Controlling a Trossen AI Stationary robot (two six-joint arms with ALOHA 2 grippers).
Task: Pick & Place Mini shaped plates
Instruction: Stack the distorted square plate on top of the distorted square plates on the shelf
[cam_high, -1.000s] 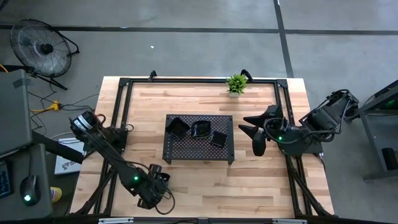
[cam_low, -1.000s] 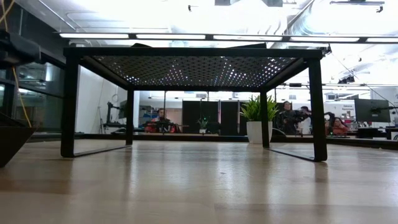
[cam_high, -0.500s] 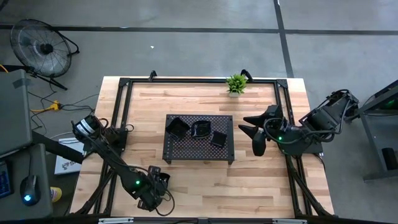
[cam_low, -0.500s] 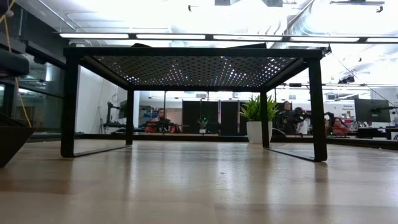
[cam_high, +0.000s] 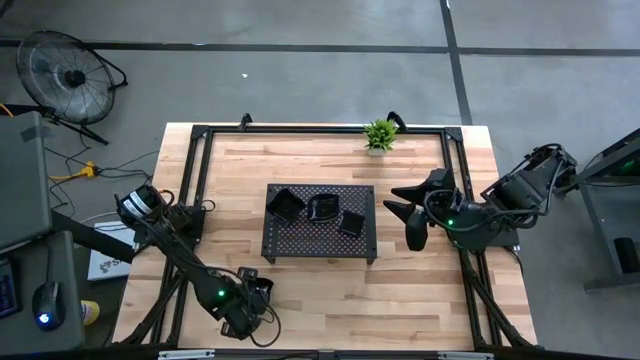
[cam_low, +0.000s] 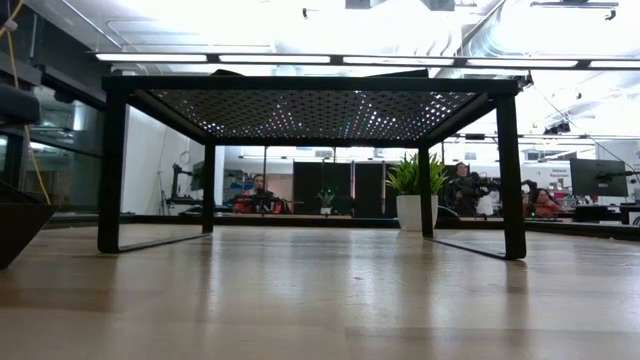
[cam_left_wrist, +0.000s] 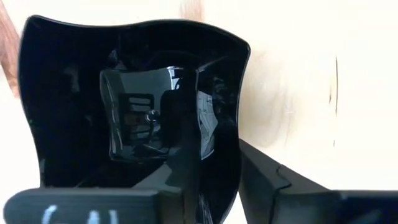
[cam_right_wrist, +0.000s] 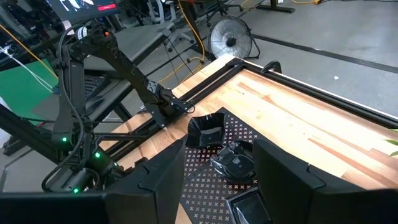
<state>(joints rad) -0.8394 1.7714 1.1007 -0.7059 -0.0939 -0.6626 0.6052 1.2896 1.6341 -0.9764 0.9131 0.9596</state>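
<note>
The left gripper's (cam_high: 248, 312) fingers (cam_left_wrist: 267, 180) stand narrow, one inside and one outside the rim of a wavy-rimmed square black dish (cam_left_wrist: 74, 112); whether they actually pinch it I cannot tell. That gripper sits low at the bottom left of the high view, over the wooden table's (cam_high: 420, 290) near edge. The right gripper (cam_high: 405, 212) hangs right of centre with its fingers spread wide and nothing between them.

In the middle of the high view stands the perforated black tray (cam_high: 310, 240), raised on legs. Along its upper part lie three more mini shaped plates: a square dish (cam_high: 284, 204) at the left, a rounder wavy dish (cam_high: 323, 208) in the middle and a small square one (cam_high: 352, 222) at the right, close together. A little green plant (cam_high: 380, 133) stands at the table's upper edge, well apart from the tray.
</note>
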